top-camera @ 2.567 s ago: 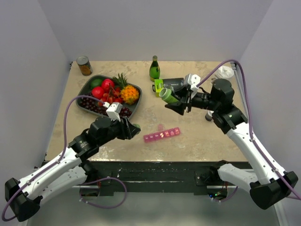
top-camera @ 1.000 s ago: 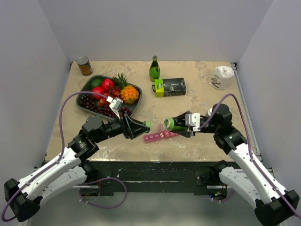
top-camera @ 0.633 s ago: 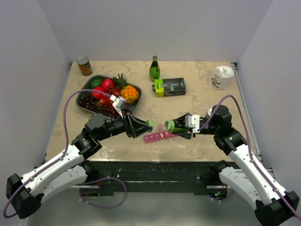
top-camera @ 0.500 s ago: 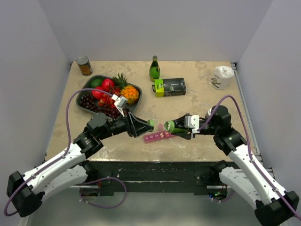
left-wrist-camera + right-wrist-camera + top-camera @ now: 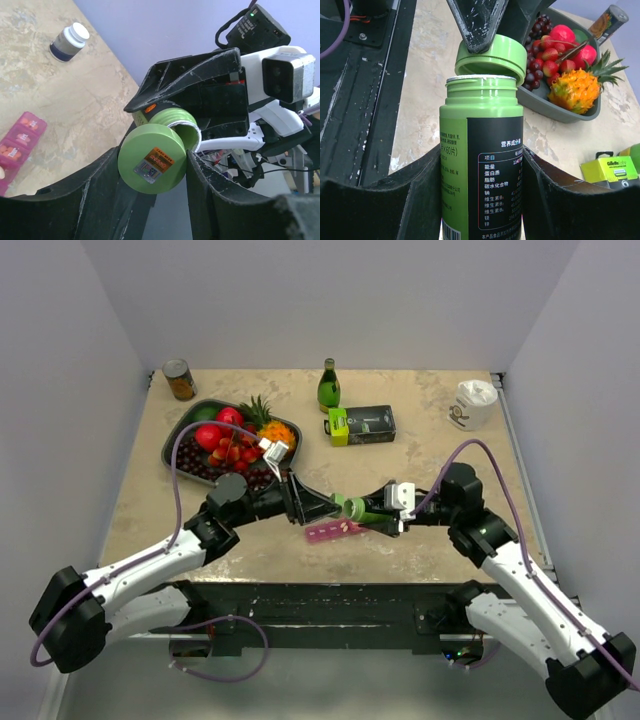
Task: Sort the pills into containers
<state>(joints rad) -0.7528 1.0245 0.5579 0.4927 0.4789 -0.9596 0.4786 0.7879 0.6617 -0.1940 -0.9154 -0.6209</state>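
Half a second on, closed in above organiser [image 5: 325, 532] with cap [image 5: 152, 159] pinched in left gripper [image 5: 152, 167], now meeting bottle [image 5: 481, 150] clamped in right gripper [image 5: 481, 192]. Likely recapping, pouring apparently finished.

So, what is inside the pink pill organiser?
In the left wrist view, small orange pills show through compartments of the pink pill organiser. The rest of the strip is out of frame there; from above, the green bottle hides one end.
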